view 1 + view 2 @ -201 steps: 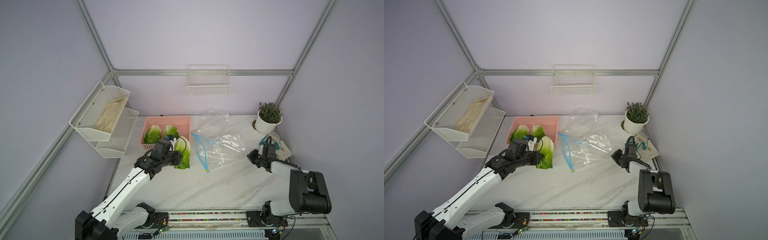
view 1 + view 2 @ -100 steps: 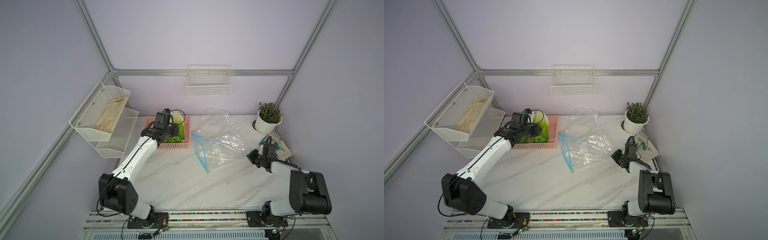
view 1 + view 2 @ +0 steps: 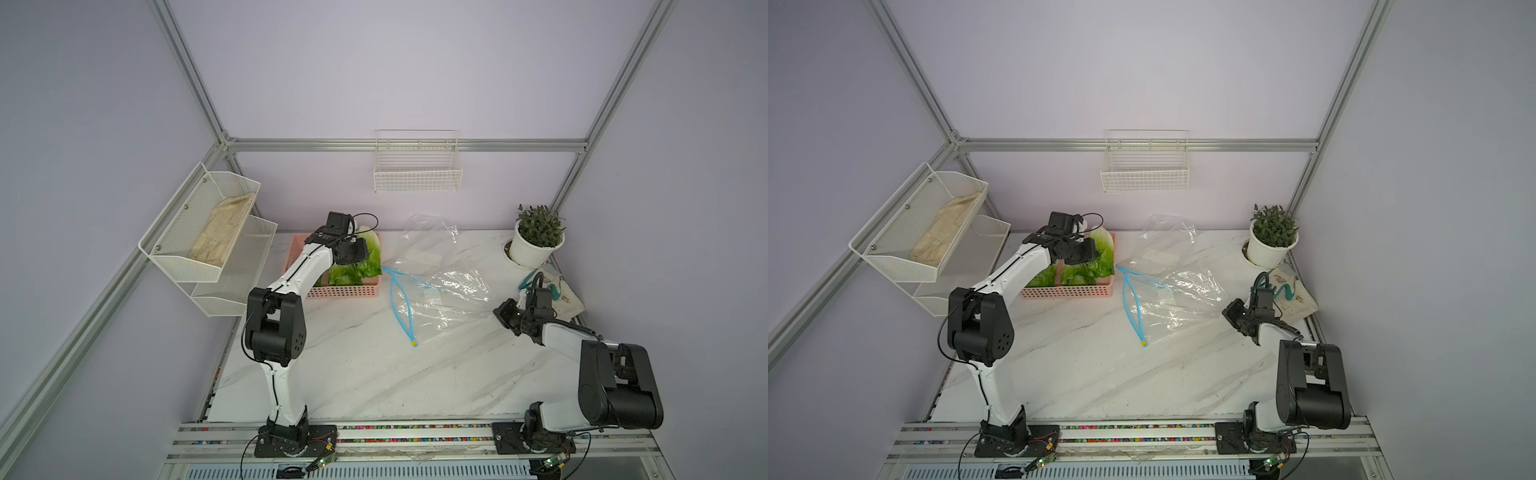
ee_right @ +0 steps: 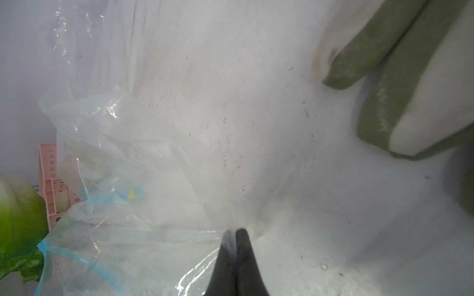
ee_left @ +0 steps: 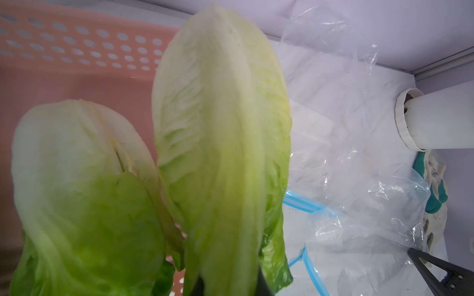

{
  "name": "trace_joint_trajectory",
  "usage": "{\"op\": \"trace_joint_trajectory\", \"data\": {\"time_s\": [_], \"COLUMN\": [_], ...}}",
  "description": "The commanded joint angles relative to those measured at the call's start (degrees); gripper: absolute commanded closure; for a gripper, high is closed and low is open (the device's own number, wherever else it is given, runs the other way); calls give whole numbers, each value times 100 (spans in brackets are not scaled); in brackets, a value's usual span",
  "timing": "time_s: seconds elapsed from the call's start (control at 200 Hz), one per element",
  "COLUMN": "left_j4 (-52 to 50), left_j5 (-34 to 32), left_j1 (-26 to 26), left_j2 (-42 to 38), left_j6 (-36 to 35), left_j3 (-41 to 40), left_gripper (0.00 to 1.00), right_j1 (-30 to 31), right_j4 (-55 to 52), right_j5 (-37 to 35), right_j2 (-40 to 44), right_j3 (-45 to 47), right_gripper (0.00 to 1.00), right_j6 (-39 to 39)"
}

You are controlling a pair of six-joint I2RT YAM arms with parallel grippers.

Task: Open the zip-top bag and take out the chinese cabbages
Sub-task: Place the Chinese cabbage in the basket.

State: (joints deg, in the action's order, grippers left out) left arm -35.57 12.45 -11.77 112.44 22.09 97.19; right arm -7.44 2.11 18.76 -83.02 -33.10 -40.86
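Observation:
My left gripper [image 3: 354,252] [image 3: 1080,252] is shut on a chinese cabbage [image 3: 372,249] [image 3: 1105,248] and holds it over the right end of the pink basket [image 3: 345,291] [image 3: 1067,292]. In the left wrist view that cabbage [image 5: 220,128] rises from between my jaws, white stem end away from the camera. Another cabbage [image 5: 84,179] lies in the basket beside it. The clear zip-top bag [image 3: 440,291] [image 3: 1179,286] lies flat on the table, its blue zip [image 3: 401,299] parted. My right gripper [image 3: 503,312] [image 4: 234,234] is shut on the bag's edge opposite the zip.
A potted plant [image 3: 536,241] stands at the back right, with a glove [image 3: 561,293] [image 4: 384,77] lying close behind my right gripper. A white mesh rack [image 3: 208,232] hangs on the left wall and a wire basket [image 3: 417,174] on the back wall.
My left arm has carried the cabbage from above the table in front of the basket back over the basket. The right arm and the bag have stayed put.

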Motion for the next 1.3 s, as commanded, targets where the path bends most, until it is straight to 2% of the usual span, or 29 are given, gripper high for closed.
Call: {"op": "trace_joint_trajectory", "data": {"time_s": [0.0,0.32,0.425,0.465,0.55,0.74,0.97,1.125,1.29], "left_j4": [-127,-788,-792,-793,-799,-792,-771,-673,-451], "left_j5": [74,-44,99,163,283,340,52,25,12], "left_j1": [155,333,333,334,333,333,333,324,325], "left_j2": [-131,-33,90,160,284,241,-377,-832,-1066], "left_j6": [-26,-456,-417,-403,-431,-378,-362,-338,-345], "left_j3": [199,228,301,349,458,612,448,288,73], "left_gripper": [94,93,87,82,59,36,6,3,18], "right_j1": [-49,-72,-82,-79,-82,-101,-94,-91,-92], "right_j4": [-26,-26,-26,-24,-49,-131,-254,-311,-299], "right_j5": [3,4,30,44,83,148,212,245,391], "right_j2": [11,64,84,90,119,260,273,304,280], "right_j3": [-74,-21,-3,-3,-33,-101,-273,-428,-545], "right_gripper": [100,100,100,100,100,100,100,100,100], "right_j6": [69,87,87,87,79,63,201,201,208]}}
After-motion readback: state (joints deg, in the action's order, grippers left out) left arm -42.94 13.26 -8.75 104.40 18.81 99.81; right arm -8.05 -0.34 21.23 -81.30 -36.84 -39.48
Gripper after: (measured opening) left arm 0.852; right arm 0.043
